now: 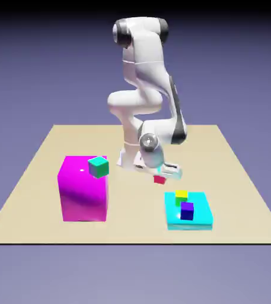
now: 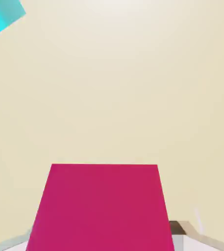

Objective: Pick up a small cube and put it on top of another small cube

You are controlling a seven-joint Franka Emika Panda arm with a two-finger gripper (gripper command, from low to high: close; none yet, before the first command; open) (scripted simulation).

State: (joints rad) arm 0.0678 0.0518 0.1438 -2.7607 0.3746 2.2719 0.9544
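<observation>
glossy magenta block (image 1: 84,193), smooth matt tabletop (image 1: 126,228)

tan table (image 1: 131,231) | on it: magenta block (image 1: 84,193), cyan slab (image 1: 204,208) | red cube (image 1: 159,179): table contact unclear

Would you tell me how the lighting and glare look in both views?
Exterior view: backdrop darkens toward the top, small bright glint on the magenta block; hand view: pale washed-out glow on the tabletop at the top, red cube evenly shaded.
</observation>
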